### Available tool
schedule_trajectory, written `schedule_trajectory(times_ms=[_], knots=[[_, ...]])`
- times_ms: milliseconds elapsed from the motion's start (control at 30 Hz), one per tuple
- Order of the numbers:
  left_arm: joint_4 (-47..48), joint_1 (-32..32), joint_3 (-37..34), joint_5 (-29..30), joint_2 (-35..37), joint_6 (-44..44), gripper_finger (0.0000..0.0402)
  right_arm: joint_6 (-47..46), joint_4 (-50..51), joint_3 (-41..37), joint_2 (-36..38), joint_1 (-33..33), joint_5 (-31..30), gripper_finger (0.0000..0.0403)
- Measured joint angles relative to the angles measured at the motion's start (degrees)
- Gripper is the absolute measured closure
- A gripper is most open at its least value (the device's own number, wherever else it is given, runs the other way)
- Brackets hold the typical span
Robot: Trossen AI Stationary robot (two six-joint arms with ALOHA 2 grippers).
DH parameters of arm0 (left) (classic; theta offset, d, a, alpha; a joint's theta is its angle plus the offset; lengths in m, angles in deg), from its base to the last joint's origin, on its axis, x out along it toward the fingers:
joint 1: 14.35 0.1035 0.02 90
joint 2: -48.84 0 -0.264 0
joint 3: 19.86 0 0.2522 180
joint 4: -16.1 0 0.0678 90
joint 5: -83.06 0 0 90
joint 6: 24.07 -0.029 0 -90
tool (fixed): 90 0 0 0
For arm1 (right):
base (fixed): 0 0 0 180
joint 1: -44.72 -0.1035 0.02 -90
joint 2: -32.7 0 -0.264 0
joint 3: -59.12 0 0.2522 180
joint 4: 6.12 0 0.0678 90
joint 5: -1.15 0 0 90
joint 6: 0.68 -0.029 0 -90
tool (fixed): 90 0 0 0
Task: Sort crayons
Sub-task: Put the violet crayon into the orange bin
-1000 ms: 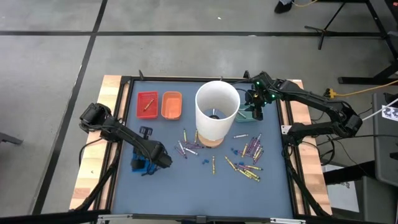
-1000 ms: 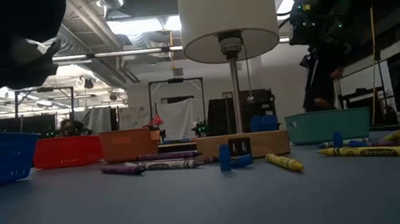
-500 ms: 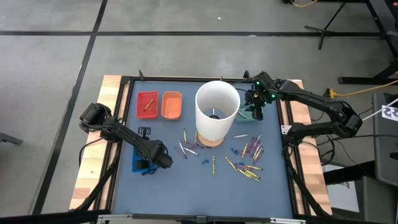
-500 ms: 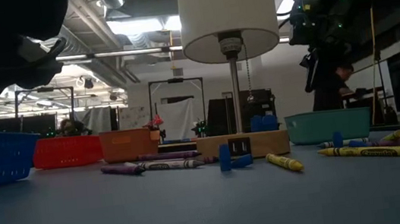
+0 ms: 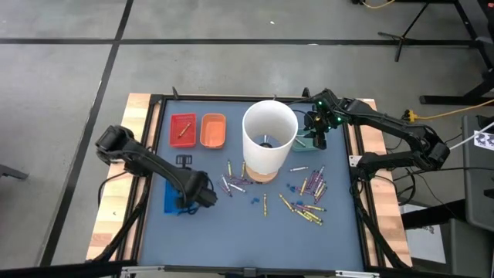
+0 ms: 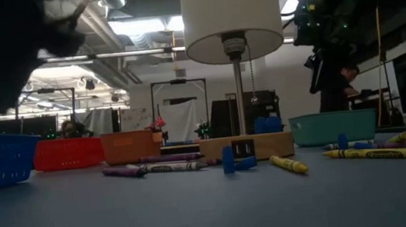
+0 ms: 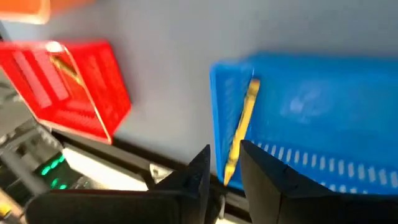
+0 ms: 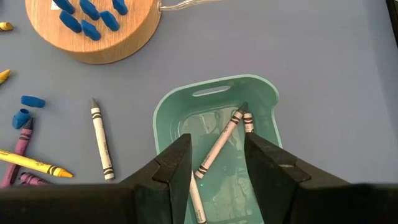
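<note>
Trays sit on the blue-grey table (image 5: 231, 232) I am working over. Along the far edge I see a red tray (image 5: 182, 129) holding one gold-brown crayon (image 7: 64, 64), and an orange tray (image 5: 213, 130) just beside it; I cannot tell what the orange one holds. Nearer, on my left side, a blue tray (image 7: 323, 124) holds a single yellow crayon (image 7: 241, 130) lying against its wall. My left gripper (image 7: 222, 177) hangs above that tray with its jaws slightly apart and nothing between them.

On the right, a teal tray (image 8: 217, 149) holds at least two white-wrapped crayons (image 8: 217, 144) crossing each other. My right gripper (image 8: 216, 163) hovers over it, jaws apart and empty.

Between the trays stands a tall white cylinder (image 5: 269, 137) on a round wooden base (image 8: 93, 31) with small blue pieces on it. The loose crayons (image 5: 309, 202), yellow and purple, lie scattered on the table near the base, with one more white-wrapped crayon (image 8: 100, 139) beside the teal tray.
</note>
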Motion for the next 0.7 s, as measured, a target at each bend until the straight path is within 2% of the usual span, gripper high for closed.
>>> schedule_trajectory(times_ms=[100,233,433,700], knots=[[-3.78,1.27,1.98,2.41,1.40,-2.36,0.0333,0.00,0.00,0.00,0.00,-0.01,0.00,0.0255],[-16.45,3.88,2.17,4.59,2.26,-10.17,0.0333,0.00,0.00,0.00,0.00,-0.01,-0.01,0.0255],[-31.07,8.56,2.17,-2.83,1.76,-23.30,0.0333,0.00,0.02,0.00,0.00,0.00,0.01,0.0255],[-34.25,12.44,1.29,-6.85,1.80,-31.87,0.0333,0.00,0.81,0.00,0.00,0.01,0.01,0.0255]])
